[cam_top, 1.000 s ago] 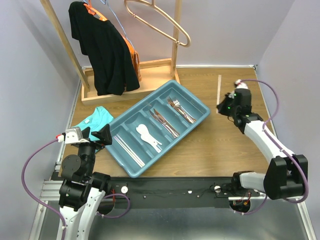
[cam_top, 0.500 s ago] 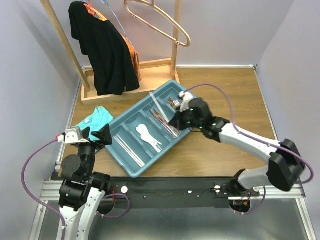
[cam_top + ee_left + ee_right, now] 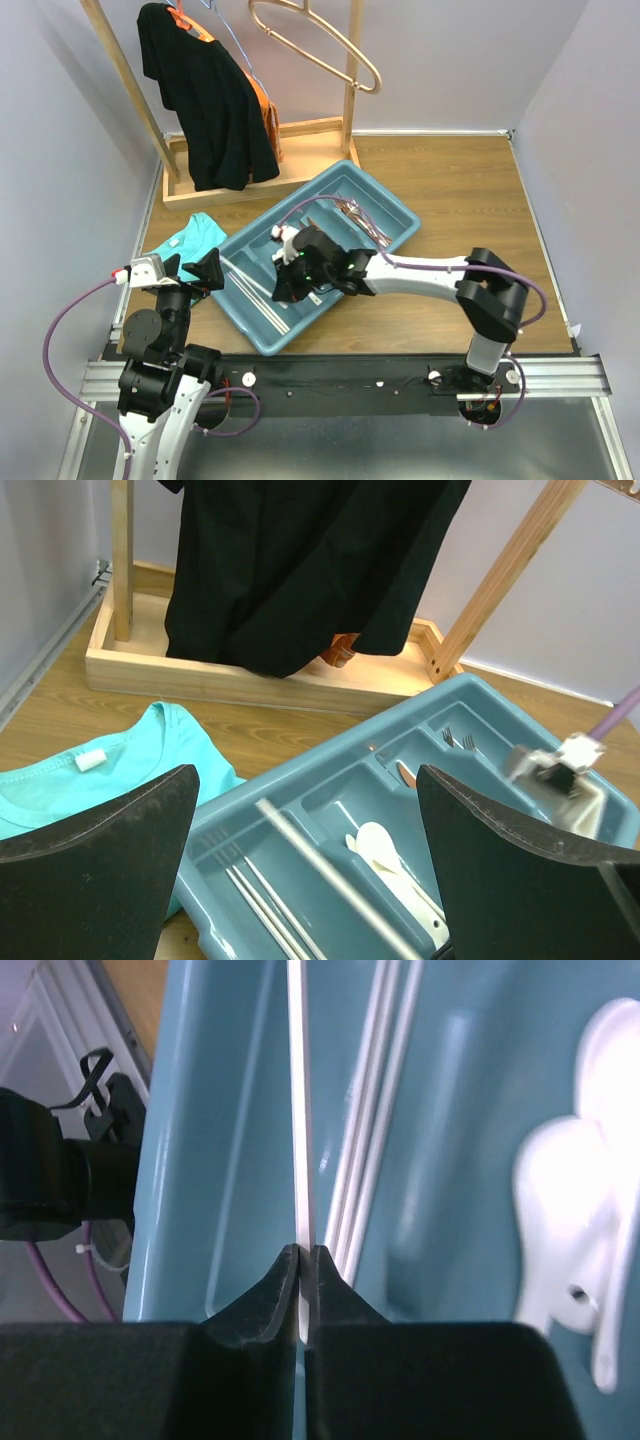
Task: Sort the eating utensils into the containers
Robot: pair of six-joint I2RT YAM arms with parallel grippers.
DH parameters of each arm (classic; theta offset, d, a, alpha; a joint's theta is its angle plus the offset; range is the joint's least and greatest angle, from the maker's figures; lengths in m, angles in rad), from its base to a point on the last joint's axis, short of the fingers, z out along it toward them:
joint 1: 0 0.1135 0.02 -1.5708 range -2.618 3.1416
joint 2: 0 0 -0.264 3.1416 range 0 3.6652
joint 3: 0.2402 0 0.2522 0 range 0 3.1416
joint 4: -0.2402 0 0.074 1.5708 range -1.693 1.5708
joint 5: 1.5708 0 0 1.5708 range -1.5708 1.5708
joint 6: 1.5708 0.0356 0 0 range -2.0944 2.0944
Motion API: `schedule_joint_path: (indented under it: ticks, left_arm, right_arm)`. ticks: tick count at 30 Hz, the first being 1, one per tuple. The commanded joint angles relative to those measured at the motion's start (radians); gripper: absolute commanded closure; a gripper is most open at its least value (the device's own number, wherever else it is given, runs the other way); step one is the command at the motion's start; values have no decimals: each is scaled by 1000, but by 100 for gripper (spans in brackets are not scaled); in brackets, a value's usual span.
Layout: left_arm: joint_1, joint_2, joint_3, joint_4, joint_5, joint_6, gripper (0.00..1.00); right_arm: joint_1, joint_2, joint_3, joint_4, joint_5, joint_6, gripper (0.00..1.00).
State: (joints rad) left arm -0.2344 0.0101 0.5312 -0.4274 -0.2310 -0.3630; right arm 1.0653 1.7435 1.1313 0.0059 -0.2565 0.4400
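Swung over from the far right, the right gripper (image 3: 306, 1252) pinches a pale chopstick (image 3: 298, 1110) above the tray's (image 3: 395, 205) end compartment (image 3: 225, 1160), seemingly beside other chopsticks (image 3: 372, 1140); the left gripper (image 3: 307, 780) gapes.

Soft, even overhead light leaves faint shadows on the table (image 3: 470, 200). In the right wrist view, white spoons (image 3: 575, 1230) and a chopstick (image 3: 299, 1110) glare, overexposed and blurred; dark fingers (image 3: 250, 1300) lose detail.
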Motion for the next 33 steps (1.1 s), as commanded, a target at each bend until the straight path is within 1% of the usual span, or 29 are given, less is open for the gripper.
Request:
schedule_joint_path:
  ticks: [1, 2, 5, 8, 9, 11, 12, 14, 15, 17, 18, 19, 20, 21, 22, 23, 24, 25, 27, 28, 30, 31, 32, 33]
  left_arm:
    - [9, -127, 4, 13, 12, 9, 1]
    - [9, -127, 4, 9, 12, 9, 1]
    - [7, -127, 6, 10, 13, 12, 1]
    - [7, -130, 7, 10, 16, 12, 1]
    - [9, -130, 7, 7, 16, 10, 1]
    - [9, -131, 7, 7, 16, 12, 1]
    - [9, -131, 9, 6, 15, 12, 1]
    - [9, -136, 13, 3, 13, 12, 1]
    - [9, -136, 13, 1, 16, 16, 1]
    - [9, -136, 15, 1, 31, 25, 1]
    - [7, -134, 19, -1, 36, 33, 1]
    - [7, -134, 26, -2, 42, 36, 1]
    - [7, -136, 29, -5, 48, 41, 1]
    - [7, -136, 33, -17, 55, 47, 1]
    - [7, -137, 39, -27, 56, 55, 1]
    - [7, -137, 56, -37, 55, 58, 1]
    - [6, -137, 65, -63, 44, 62, 1]
    - [6, -139, 87, -76, 45, 79, 1]
    - [6, -140, 111, -109, 50, 96, 1]
    - [6, -140, 124, -120, 44, 101, 1]
    - [6, -142, 157, -148, 29, 113, 1]
    - [6, -144, 176, -157, 18, 117, 1]
    - [6, -145, 185, -165, 13, 122, 1]
    - [4, -147, 191, -180, 6, 127, 1]
  right_arm:
    - [58, 100, 130, -138, -59, -33, 73]
    - [62, 105, 139, -161, -58, -41, 59]
    - [65, 85, 136, -161, -29, -46, 40]
    - [65, 34, 131, -187, 71, -64, 27]
    - [64, 21, 131, -196, 153, -66, 25]
    - [64, -24, 131, -231, 250, -87, 18]
    - [62, -38, 131, -244, 373, -110, 16]
    - [39, -77, 131, -288, 471, -126, 12]
    - [24, -91, 127, -299, 535, -123, 11]
    - [-53, -146, 114, -340, 572, -92, 11]
    - [-86, -165, 108, -356, 592, -45, 11]
    - [-167, -191, 99, -371, 596, -20, 11]
    - [-209, -243, 82, -382, 599, 2, 11]
    - [-256, -280, 38, -377, 603, 37, 11]
    - [-349, -317, 4, -370, 605, 52, 11]
    - [-402, -350, -23, -357, 603, 68, 11]
    - [-453, -430, -69, -356, 600, 92, 10]
    - [-546, -465, -88, -357, 599, 100, 9]
    - [-628, -572, -114, -380, 603, 111, 9]
    - [-699, -611, -128, -392, 611, 111, 9]
    - [-757, -674, -143, -422, 652, 102, 7]
    - [-792, -741, -156, -432, 677, 97, 5]
    - [-800, -771, -163, -448, 695, 91, 3]
    - [-804, -807, -168, -454, 747, 76, 3]
